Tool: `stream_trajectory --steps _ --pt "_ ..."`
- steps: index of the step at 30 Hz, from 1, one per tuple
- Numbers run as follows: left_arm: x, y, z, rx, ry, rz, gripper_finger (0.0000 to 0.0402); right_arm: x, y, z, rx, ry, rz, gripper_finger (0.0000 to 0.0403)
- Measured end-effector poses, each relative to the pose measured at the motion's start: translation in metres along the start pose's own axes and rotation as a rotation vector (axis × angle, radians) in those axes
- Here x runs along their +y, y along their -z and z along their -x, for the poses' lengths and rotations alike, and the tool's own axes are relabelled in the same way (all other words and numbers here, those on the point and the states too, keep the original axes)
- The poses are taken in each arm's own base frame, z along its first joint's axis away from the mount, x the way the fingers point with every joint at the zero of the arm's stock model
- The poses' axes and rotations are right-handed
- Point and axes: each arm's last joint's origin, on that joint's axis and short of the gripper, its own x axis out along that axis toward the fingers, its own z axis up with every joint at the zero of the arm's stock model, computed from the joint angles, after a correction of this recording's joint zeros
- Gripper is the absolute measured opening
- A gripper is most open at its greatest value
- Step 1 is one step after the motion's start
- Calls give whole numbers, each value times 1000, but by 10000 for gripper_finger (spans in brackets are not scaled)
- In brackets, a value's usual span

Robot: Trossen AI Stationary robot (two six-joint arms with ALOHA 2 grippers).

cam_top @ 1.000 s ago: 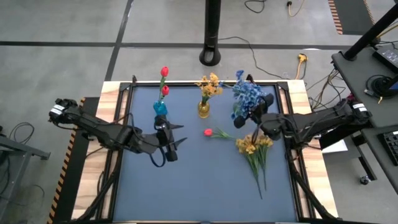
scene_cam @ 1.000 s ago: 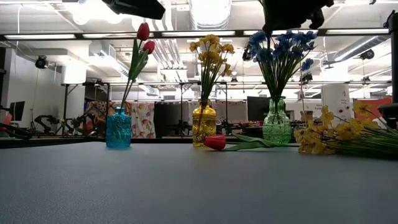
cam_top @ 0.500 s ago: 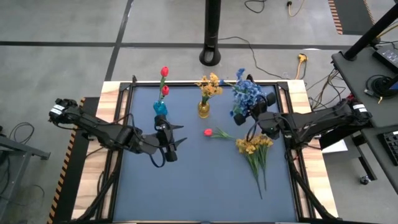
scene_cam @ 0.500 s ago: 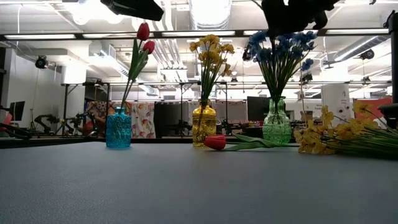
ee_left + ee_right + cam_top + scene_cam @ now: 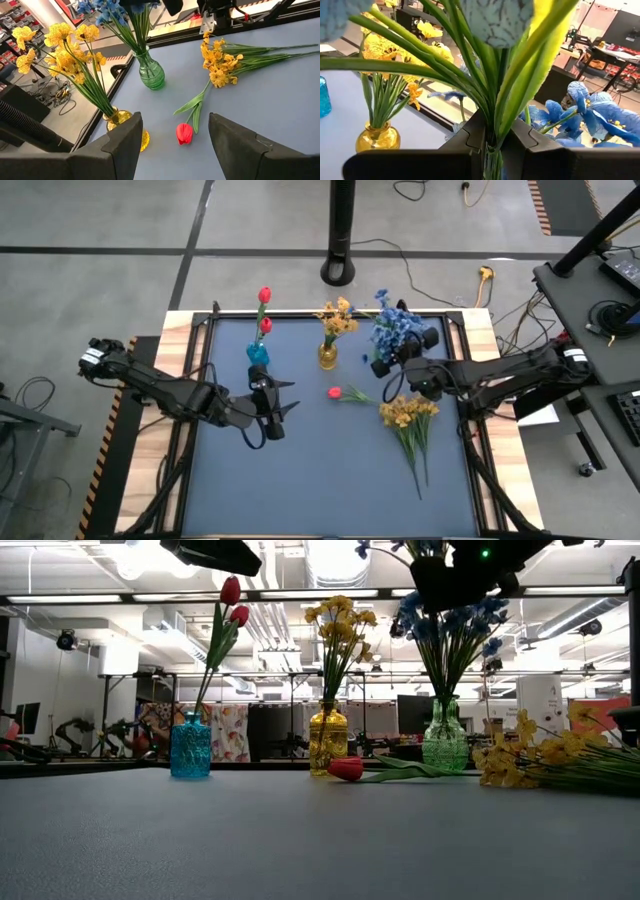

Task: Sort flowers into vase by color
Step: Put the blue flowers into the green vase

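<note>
Counter (image 5: 330,470) is mostly sorted. Right gripper (image 5: 400,366) has drifted back over the green vase (image 5: 445,748), fingers clenched on a blue sprig's stem (image 5: 492,100), so that blue's nearly home. Left gripper (image 5: 280,408) waits, fingers released. Yellow bunch (image 5: 408,415) and red tulip (image 5: 335,393) lie loose.

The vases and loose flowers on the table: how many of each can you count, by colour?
Vases:
blue vase: 1
yellow vase: 1
green vase: 1
Loose on the table:
red tulip: 1
yellow bunch: 1; its stems are too tangled to count
Total: 3 vases, 2 loose lots still on the table.
</note>
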Motion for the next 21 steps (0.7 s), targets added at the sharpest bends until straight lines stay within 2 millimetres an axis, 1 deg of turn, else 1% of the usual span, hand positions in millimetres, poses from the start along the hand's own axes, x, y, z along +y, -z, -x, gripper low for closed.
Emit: stream_trajectory --steps 8,21 --pt "0 0 0 0 0 0 210 5 5 -7 19 15 11 34" --pt "0 1 0 4 0 -1 210 13 12 -11 36 18 46 34"
